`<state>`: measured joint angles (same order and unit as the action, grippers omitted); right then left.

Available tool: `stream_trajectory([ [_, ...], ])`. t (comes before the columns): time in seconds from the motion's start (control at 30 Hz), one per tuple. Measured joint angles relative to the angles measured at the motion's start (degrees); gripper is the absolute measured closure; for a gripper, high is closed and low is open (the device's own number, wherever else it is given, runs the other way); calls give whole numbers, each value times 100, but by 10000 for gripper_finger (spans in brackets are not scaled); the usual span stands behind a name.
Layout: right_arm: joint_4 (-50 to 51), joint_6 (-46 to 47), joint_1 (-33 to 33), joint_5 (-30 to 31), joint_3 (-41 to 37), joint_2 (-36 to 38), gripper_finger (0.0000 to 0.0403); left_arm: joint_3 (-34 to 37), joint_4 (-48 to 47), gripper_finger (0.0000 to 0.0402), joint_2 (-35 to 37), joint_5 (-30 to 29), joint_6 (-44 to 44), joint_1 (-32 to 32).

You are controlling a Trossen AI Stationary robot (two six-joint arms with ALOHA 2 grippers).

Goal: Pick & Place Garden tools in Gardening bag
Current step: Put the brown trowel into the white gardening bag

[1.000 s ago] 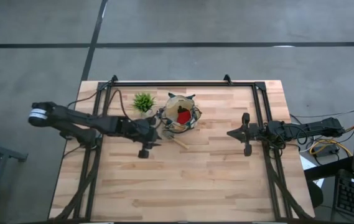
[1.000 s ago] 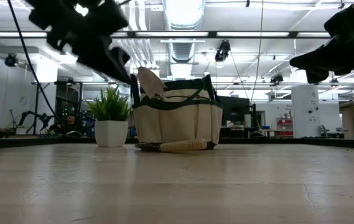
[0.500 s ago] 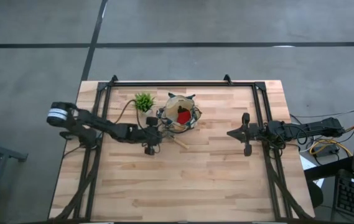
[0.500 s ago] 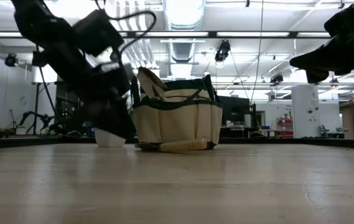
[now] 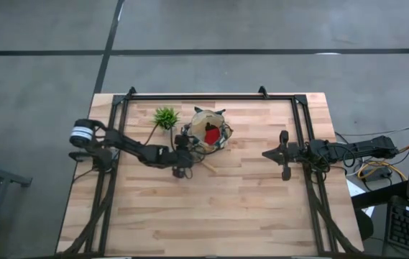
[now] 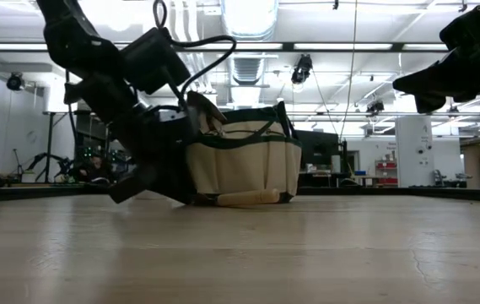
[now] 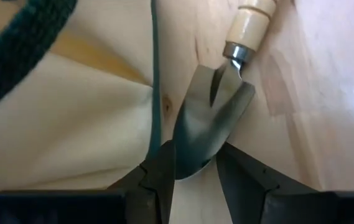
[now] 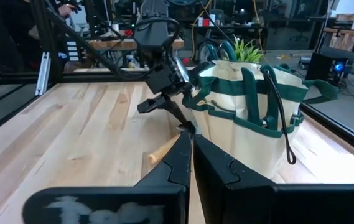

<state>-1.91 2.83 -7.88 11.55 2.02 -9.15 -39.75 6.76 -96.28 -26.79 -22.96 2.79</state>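
Straddling trowel [image 7: 211, 127] blade, L gripper [image 7: 195, 177] fingers spread, gardening bag [image 7: 71, 118] just beside; R gripper [image 8: 192, 152] pressed together, well apart.

The round beige fabric gardening bag with dark green trim [image 5: 210, 134] stands on the light wooden table [image 5: 247, 208]. Just left of the bag is the small green potted plant [image 5: 165, 117]. Against the bag's near-side base lies the wooden-handled metal trowel [image 7: 217, 116], the left claw [image 7: 195, 168] at its blade. The right claw [image 5: 267, 154] hangs well right of the bag.
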Motion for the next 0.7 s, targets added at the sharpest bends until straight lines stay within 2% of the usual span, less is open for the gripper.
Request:
stream_trajectory([
  [0.33,0,6,0,2,0,0,390,-203,385,290,-419,-2,-114,-7],
  [0.43,0,0,0,0,0,0,390,-284,380,317,-513,59,-101,-7],
  [0.6,0,1,0,1,0,0,390,-370,314,386,-430,107,-90,17],
  [0.7,0,-2,2,3,0,0,390,-373,233,393,-281,239,-23,76],
])
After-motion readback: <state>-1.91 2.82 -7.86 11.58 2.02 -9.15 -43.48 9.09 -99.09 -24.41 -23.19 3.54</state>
